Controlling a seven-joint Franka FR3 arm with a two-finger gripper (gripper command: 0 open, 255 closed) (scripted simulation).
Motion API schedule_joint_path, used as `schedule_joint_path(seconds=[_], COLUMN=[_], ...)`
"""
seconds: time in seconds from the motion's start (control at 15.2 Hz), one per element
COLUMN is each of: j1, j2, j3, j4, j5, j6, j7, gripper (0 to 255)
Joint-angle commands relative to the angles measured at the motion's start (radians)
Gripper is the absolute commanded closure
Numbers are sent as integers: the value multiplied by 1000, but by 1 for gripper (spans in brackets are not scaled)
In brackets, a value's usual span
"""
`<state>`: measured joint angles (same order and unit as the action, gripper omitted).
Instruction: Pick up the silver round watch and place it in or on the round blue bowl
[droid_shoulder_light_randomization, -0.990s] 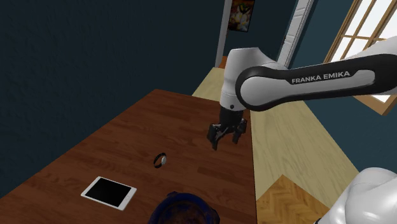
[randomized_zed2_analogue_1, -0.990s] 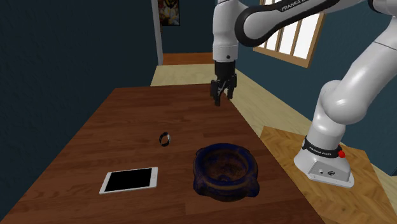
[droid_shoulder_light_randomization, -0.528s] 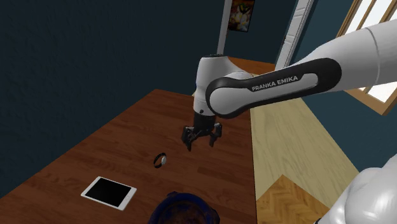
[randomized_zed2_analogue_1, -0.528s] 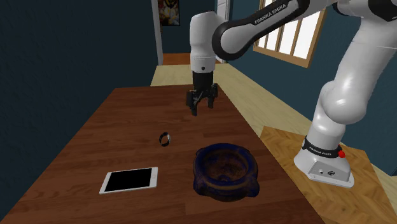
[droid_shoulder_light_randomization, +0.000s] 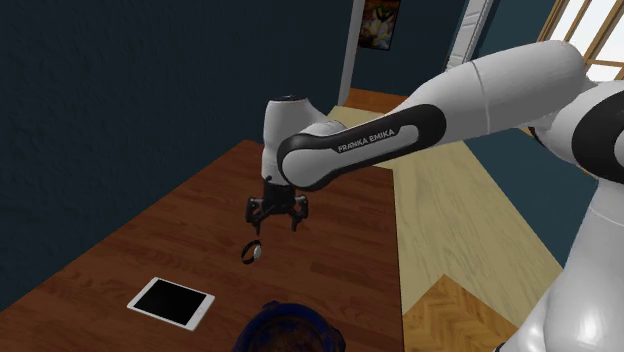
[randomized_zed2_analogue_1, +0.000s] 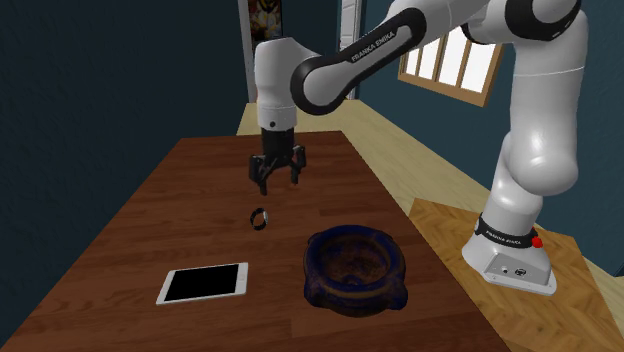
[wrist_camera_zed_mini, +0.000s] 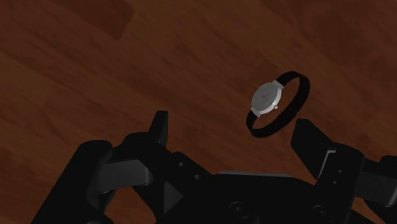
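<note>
In the second exterior view, a tablet (randomized_zed2_analogue_1: 204, 283) with a black screen lies flat at the near end of the dark wooden table (randomized_zed2_analogue_1: 170, 205). The round blue bowl (randomized_zed2_analogue_1: 352, 298) sits beside it toward that view's right, apart from it. A little farther along the table, past the gap between those 2 things, lies the watch (randomized_zed2_analogue_1: 261, 217). It rests on the wood, well apart from the bowl.

The gripper (randomized_zed2_analogue_1: 279, 181) hangs above the table just beyond the watch, pointing down. Its 2 black fingers are spread wide and touch nothing.

In the wrist view the watch (wrist_camera_zed_mini: 266, 97) shows a round silver face on a black strap closed into a loop. It lies on the table (wrist_camera_zed_mini: 95, 63) below the gripper (wrist_camera_zed_mini: 232, 127). It sits off the middle of the gap, much closer to one finger (wrist_camera_zed_mini: 306, 135) than to the other, and neither finger reaches it.

In the shoulder view the gripper (droid_shoulder_light_randomization: 276, 222) hovers over the wood. The watch (droid_shoulder_light_randomization: 251, 252) lies just below it and slightly toward that view's left. The tablet (droid_shoulder_light_randomization: 171, 303) and the bowl (droid_shoulder_light_randomization: 272, 318) are nearer the camera.

Behind the gripper the white arm (randomized_zed2_analogue_1: 330, 72) rises toward the second exterior view's right and comes down to its stand (randomized_zed2_analogue_1: 512, 262) on the pale wooden floor (randomized_zed2_analogue_1: 440, 180). Farthest off are a dark blue wall (randomized_zed2_analogue_1: 120, 70) and a window (randomized_zed2_analogue_1: 452, 62).
</note>
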<state>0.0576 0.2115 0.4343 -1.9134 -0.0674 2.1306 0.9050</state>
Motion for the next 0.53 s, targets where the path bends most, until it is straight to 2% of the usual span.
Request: schedule_joint_path(seconds=[0.0,0.13,0.46], j1=[23,46,54], j2=[81,146,179], j3=[-8,-19,-27], j4=[75,148,125], j5=[-42,-72,-88], j6=[7,2,56], j7=[56,96,106], gripper=[0,0,0])
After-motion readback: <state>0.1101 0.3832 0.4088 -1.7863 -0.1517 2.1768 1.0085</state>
